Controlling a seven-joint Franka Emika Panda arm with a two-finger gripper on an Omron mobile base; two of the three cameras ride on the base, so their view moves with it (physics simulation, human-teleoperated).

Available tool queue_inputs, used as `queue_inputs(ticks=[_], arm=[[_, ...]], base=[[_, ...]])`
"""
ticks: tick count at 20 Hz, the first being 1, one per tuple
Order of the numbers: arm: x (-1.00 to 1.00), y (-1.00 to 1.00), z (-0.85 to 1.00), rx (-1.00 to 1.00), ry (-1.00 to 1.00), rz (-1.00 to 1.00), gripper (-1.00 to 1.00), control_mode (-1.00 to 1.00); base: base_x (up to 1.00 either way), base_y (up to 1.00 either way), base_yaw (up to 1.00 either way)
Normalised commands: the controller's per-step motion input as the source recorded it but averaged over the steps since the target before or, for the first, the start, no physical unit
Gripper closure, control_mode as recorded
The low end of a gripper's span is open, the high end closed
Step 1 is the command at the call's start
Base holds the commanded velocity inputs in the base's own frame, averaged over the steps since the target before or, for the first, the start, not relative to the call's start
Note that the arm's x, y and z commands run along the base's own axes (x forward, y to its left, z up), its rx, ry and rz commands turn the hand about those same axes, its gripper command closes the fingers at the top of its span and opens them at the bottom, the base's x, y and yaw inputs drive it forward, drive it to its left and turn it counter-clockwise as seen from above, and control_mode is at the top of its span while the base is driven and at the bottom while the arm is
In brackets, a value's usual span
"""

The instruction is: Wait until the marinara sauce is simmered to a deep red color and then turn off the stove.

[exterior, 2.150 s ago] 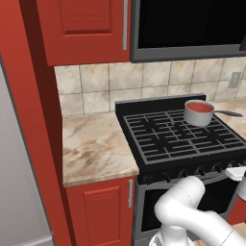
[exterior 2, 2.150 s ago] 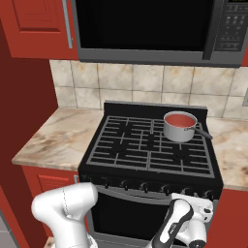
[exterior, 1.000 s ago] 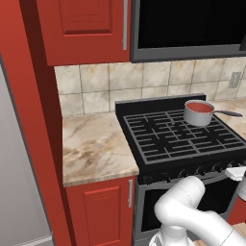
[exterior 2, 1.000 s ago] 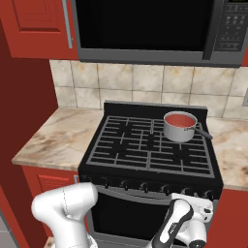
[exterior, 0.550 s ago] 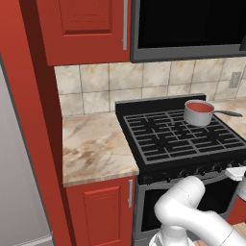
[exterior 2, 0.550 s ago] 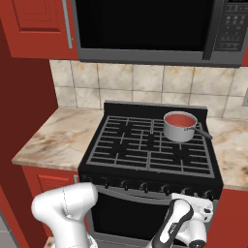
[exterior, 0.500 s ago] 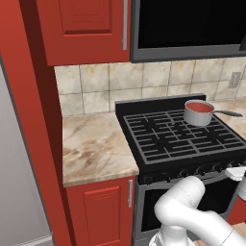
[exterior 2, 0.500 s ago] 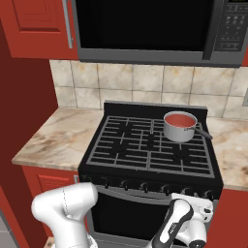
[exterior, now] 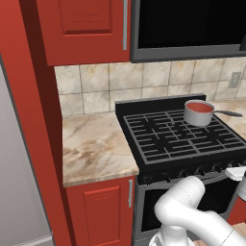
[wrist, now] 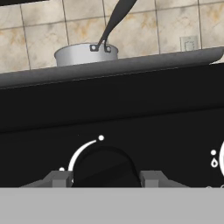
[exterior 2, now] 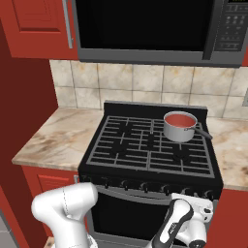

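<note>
Low in the frame, the tool (wrist: pixel 105 178) is open around a stove (exterior 2: pixel 150 145) knob (wrist: pixel 105 168), placed to cut the flame once the orange-red sauce (exterior 2: pixel 179 119) in the pan (exterior 2: pixel 179 127) darkens.

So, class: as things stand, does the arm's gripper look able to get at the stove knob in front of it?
Probably yes. In the hand view the knob sits directly between the two fingers, with nothing between them and the stove front. The saucepan stands up on the grates, out of the way.
</note>
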Motion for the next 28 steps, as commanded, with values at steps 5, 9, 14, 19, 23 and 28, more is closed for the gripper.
queue_inputs(ticks=[5, 9, 14, 19, 23, 28], arm=[[0.00, 0.00, 0.00, 0.00, 0.00, 0.00, 1.00, -1.00], [0.00, 0.00, 0.00, 0.00, 0.00, 0.00, 1.00, -1.00], [0.00, 0.00, 0.00, 0.00, 0.00, 0.00, 1.00, -1.00], [0.00, 0.00, 0.00, 0.00, 0.00, 0.00, 1.00, -1.00], [0.00, 0.00, 0.00, 0.00, 0.00, 0.00, 1.00, -1.00], [0.00, 0.00, 0.00, 0.00, 0.00, 0.00, 1.00, -1.00]], base=[[0.00, 0.00, 0.00], [0.00, 0.00, 0.00], [0.00, 0.00, 0.00], [0.00, 0.00, 0.00], [0.00, 0.00, 0.00], [0.00, 0.00, 0.00]])
